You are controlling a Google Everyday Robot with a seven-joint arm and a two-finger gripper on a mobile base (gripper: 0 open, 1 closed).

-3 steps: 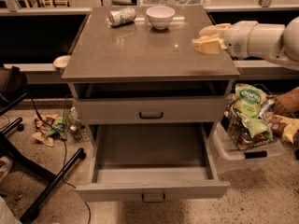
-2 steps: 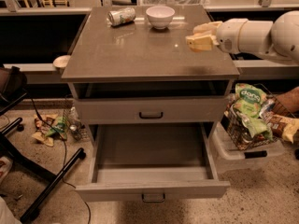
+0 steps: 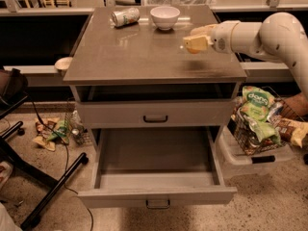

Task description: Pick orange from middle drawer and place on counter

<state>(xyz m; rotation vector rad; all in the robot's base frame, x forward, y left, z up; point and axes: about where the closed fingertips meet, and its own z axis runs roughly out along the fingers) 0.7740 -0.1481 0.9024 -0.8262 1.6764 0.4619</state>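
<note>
We see the gripper [image 3: 195, 43] out over the right side of the counter [image 3: 139, 57], reaching in from the right on its white arm [image 3: 269, 32]. Its pale fingers [image 3: 197, 41] are closed around the orange [image 3: 192, 50], and only a small rounded orange edge peeks out below them. The fruit is held above the counter, not on it, and we can make out a dark shadow on the glossy top just beneath.

Behind the gripper and a little to its left, a white bowl [image 3: 165, 17] stands upright near the far edge. Left of the bowl, a can [image 3: 125, 17] lies on its side.

Down below, the middle drawer [image 3: 156, 196] is pulled wide open towards us, its grey floor bare and its dark handle at the front. The drawer above it [image 3: 155, 113] is shut.

To the right of the cabinet, a wire basket [image 3: 255, 138] holds snack bags, with a green one on top. On the left, crumpled wrappers [image 3: 50, 131] lie on the floor beside a black chair leg [image 3: 53, 191].
</note>
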